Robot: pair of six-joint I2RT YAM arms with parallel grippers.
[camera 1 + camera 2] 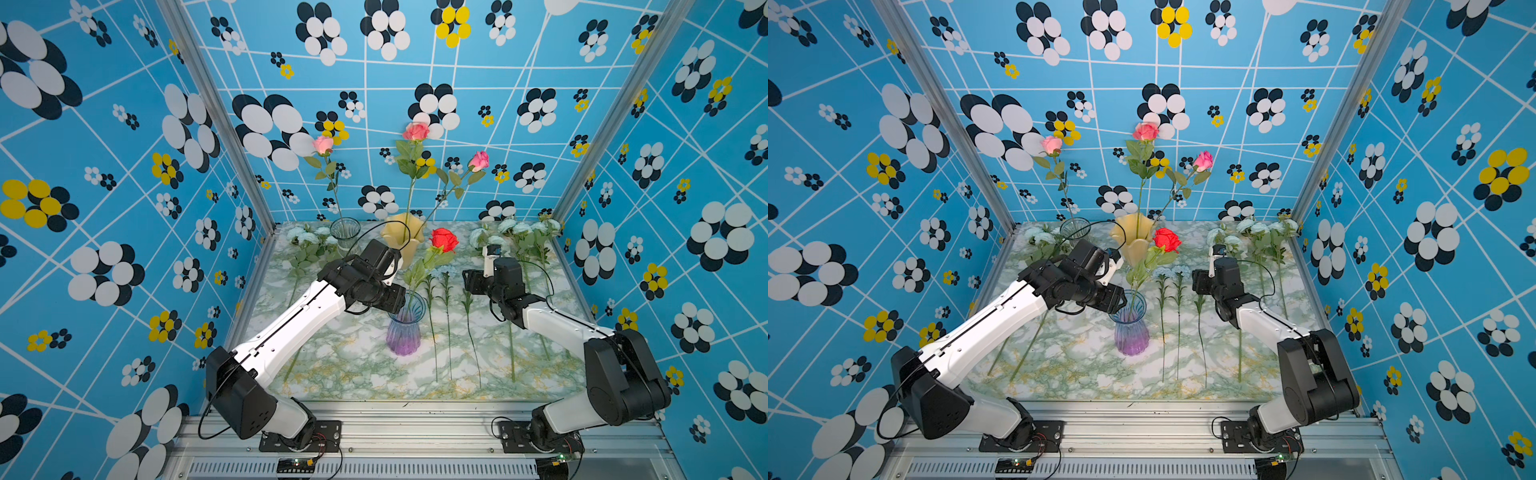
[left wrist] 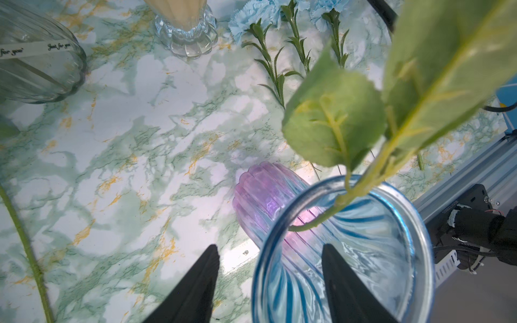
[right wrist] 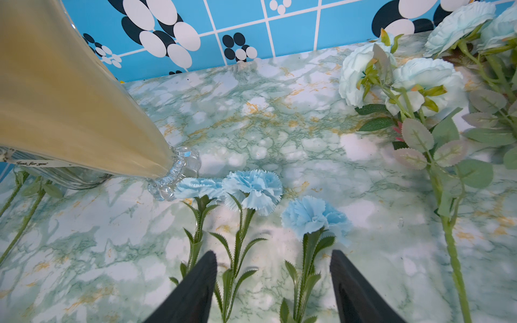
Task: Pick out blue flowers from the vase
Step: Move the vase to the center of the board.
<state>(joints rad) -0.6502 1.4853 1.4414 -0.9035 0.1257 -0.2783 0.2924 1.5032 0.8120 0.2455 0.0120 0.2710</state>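
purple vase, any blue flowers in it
None. The purple vase holds only the red rose; the left wrist view shows one green stem inside. Blue carnations lie on the table.

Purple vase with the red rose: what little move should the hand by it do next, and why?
I'd guess close the left hand at the purple vase. Its fingers straddle the rim, and only the red rose stands inside; the blue carnations lie on the table.
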